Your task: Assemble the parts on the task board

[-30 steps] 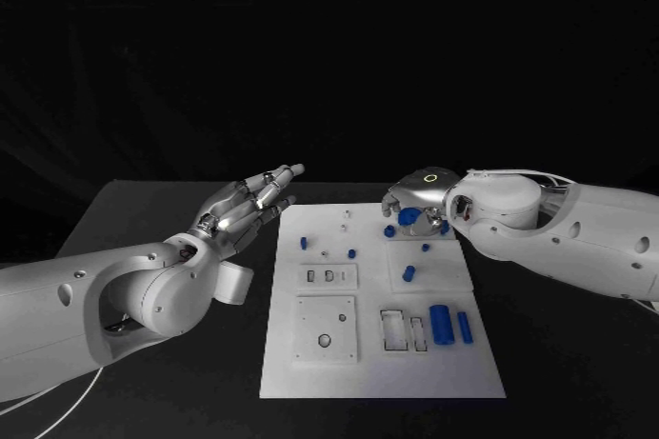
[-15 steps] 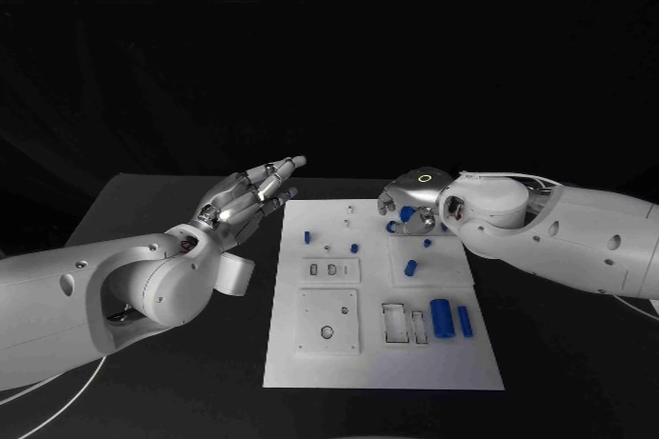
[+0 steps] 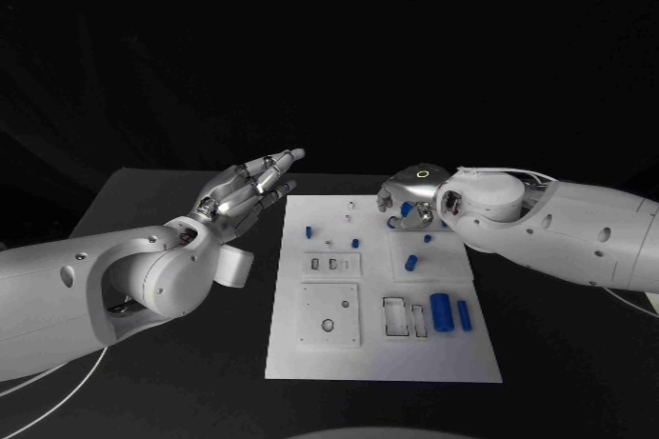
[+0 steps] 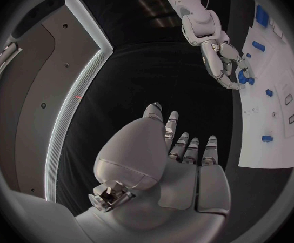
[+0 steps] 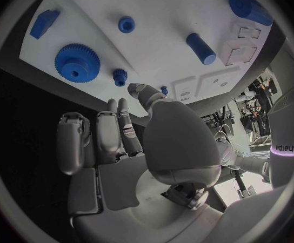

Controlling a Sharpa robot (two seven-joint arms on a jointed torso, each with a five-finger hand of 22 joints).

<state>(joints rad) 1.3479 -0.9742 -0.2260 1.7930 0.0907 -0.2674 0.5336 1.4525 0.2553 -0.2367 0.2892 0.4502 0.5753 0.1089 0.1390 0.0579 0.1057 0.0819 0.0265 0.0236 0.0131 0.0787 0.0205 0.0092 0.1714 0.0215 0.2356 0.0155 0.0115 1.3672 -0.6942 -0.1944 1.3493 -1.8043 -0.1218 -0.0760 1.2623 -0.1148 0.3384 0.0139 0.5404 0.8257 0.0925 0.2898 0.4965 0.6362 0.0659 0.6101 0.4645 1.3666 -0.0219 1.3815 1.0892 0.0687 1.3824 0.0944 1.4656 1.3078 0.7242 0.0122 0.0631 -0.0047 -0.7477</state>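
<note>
Gear [image 5: 77, 62] is what I'm watching: the big blue toothed wheel lies flat on the task board [image 3: 370, 363], just ahead of my right hand's [image 3: 409, 203] fingertips [image 5: 123, 105]. A smaller blue gear [image 5: 120, 76] sits between that wheel and the fingers, nearest of all. The right hand hangs over the board's far end with its fingers apart and slightly curled, and I see nothing held in it. My left hand [image 3: 248, 199] is well off to the side, beyond the board's edge, palm flat, fingers stretched out, empty. So the right hand is clearly the nearer one. A blue peg [image 5: 201, 48] lies on its side further out past the thumb, long axis slanting away from the hand. I'd judge the small gear the likeliest reach.
</note>
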